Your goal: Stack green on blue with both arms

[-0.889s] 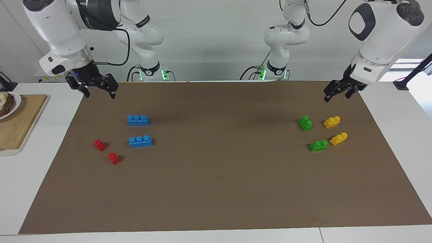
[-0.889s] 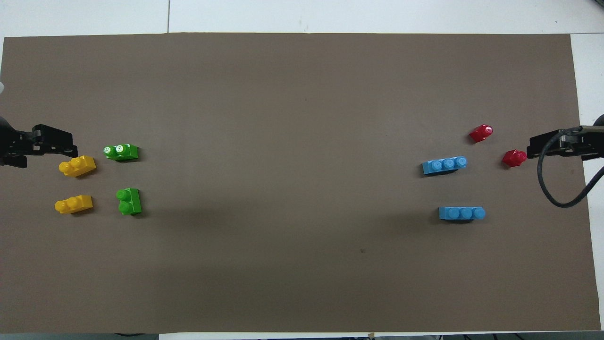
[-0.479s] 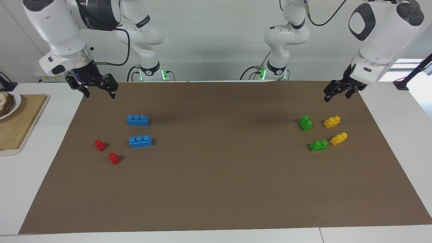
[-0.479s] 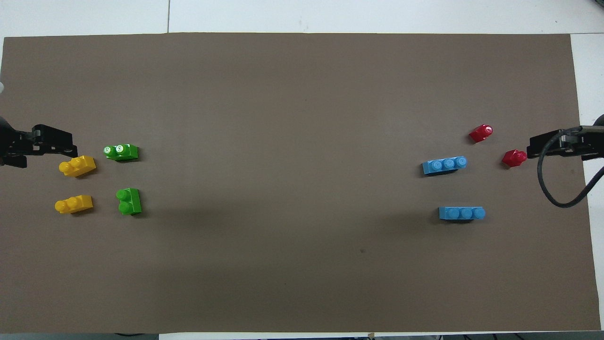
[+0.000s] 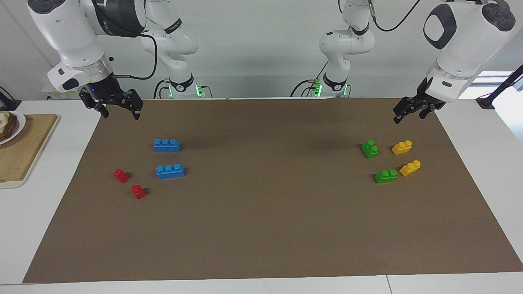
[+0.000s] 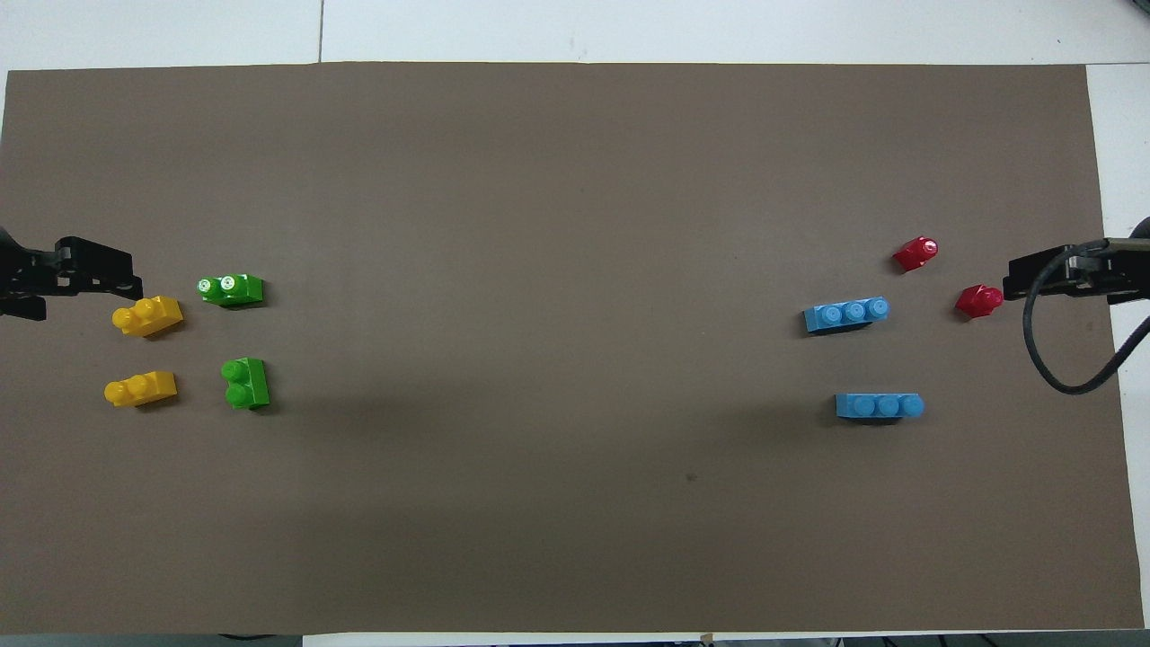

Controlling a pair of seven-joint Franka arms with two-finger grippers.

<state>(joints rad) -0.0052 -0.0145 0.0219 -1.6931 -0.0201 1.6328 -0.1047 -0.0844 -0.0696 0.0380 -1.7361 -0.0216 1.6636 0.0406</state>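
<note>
1. Brown matte paper (image 5: 261, 228) covers most of a white table (image 5: 482, 139); a pale wall stands at the robots' end.
2. At the right arm's end, on the bare table, a wooden board (image 5: 24, 147) carries a plate (image 5: 12, 126) of food, only partly in view.
3. Right gripper (image 5: 120, 110) hangs in the air over the paper's short side by its own base, its black fingers spread wide, holding and touching nothing.
4. Two small red bricks (image 5: 121, 175) (image 5: 138, 191), glossy plastic with one stud each, lie apart from one another toward the right arm's end.
5. Beside them, toward the table's middle, lie two long blue bricks, each with three round studs in a row: one (image 5: 167, 145) nearer the robots, the other (image 5: 170, 171) farther from them.
6. Well apart, toward the left arm's end, lie two short green bricks with two studs: one (image 5: 369, 149) nearer the robots, one (image 5: 385, 176) farther.
7. Two yellow two-stud bricks (image 5: 402, 147) (image 5: 410, 168) lie just beside the greens, closer to the paper's edge.
8. Left gripper (image 5: 408, 113) hangs over the paper's short side by its own end, empty; its fingers are spread wide.
</note>
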